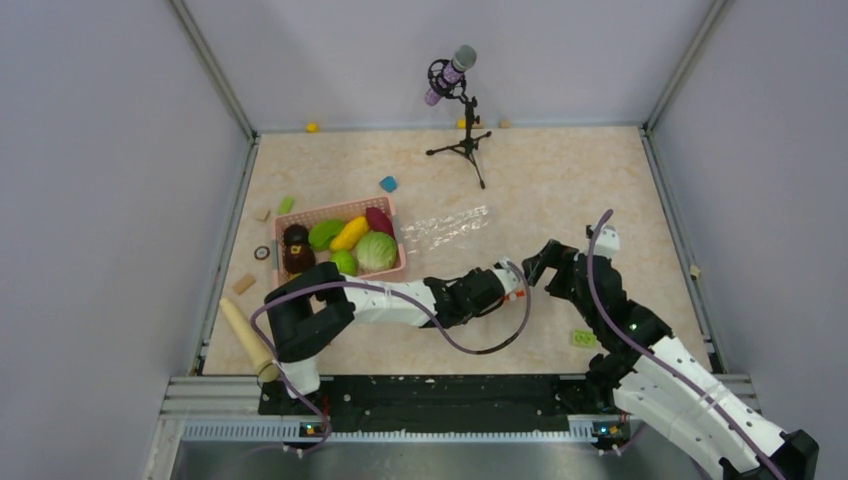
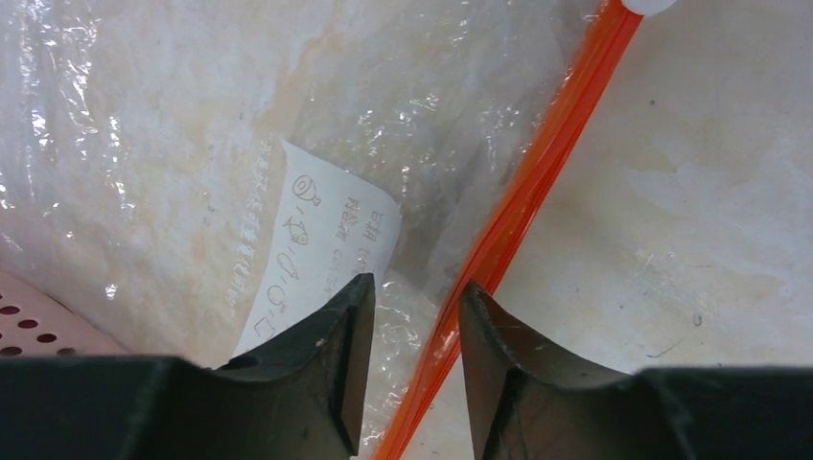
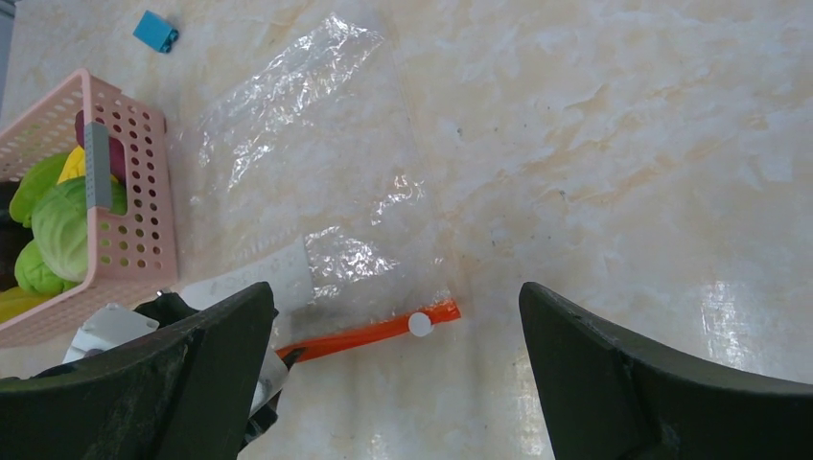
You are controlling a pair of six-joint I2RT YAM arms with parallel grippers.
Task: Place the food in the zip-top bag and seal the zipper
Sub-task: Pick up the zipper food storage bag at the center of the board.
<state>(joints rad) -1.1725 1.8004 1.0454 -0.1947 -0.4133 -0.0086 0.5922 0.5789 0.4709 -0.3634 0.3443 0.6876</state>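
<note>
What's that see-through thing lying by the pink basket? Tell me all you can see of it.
It's a clear, crinkly plastic bag, lying flat and apparently empty on the table beside the basket. A white printed label sits near its mouth, edged by an orange-red zipper strip with a white slider at one end. The left hand straddles that strip.

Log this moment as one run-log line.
left gripper: jaws partly apart, astride zipper at zip-top bag mouth | right gripper: wide open, empty | food: in pink basket, none bagged
</note>
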